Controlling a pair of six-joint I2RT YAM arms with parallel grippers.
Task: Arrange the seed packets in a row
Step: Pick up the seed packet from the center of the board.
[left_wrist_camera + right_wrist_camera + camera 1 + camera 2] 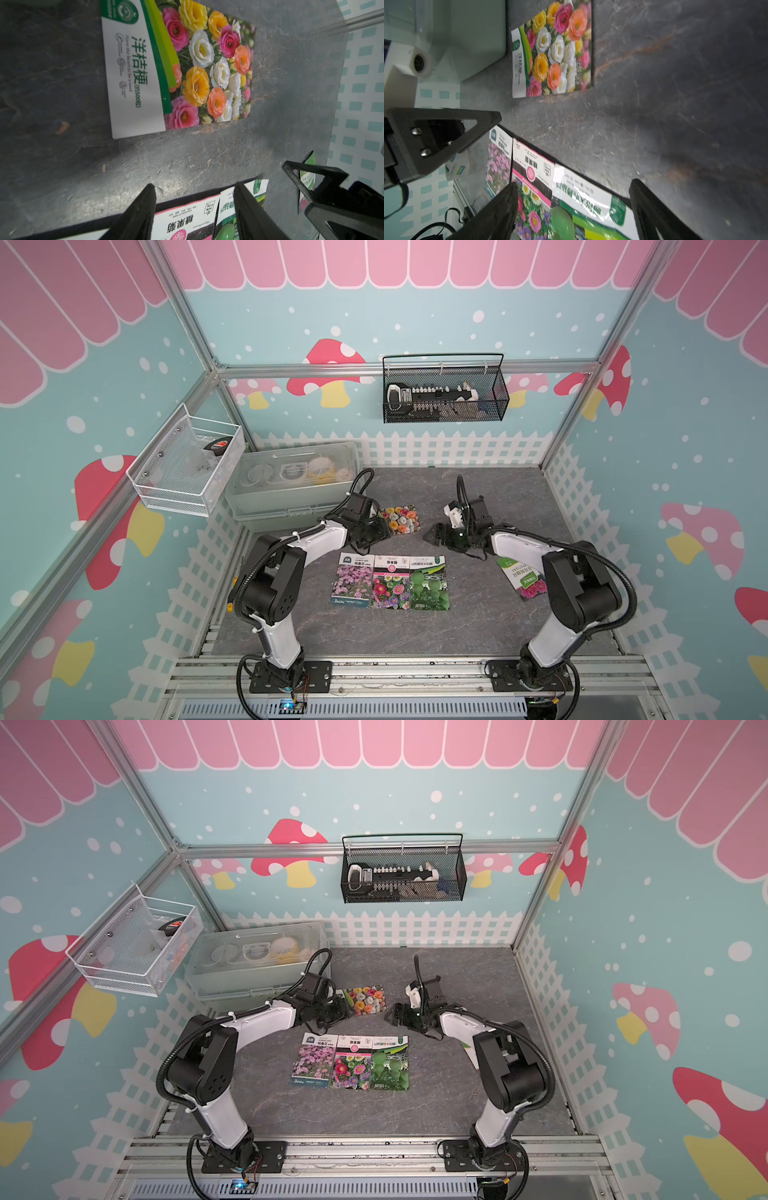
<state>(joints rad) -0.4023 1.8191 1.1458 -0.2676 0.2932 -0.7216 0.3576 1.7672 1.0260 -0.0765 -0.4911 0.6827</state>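
Note:
Three seed packets lie edge to edge in a row mid-table: purple flowers (352,580), mixed flowers (390,581) and green plant (429,583). A fourth packet, with roses (401,520) (178,66) (552,52), lies flat behind them. The fifth, green and white (521,578), lies at the right, partly under my right arm. My left gripper (376,529) (195,187) hovers open and empty beside the rose packet's left edge. Facing it from the right, my right gripper (434,535) (574,184) is also open and empty, above the row's far edge.
A translucent plastic box (291,481) stands at the back left of the table. A white mesh basket (187,464) hangs on the left wall and a black mesh basket (444,389) on the back wall. A pale labelled roll (456,168) lies near the left arm.

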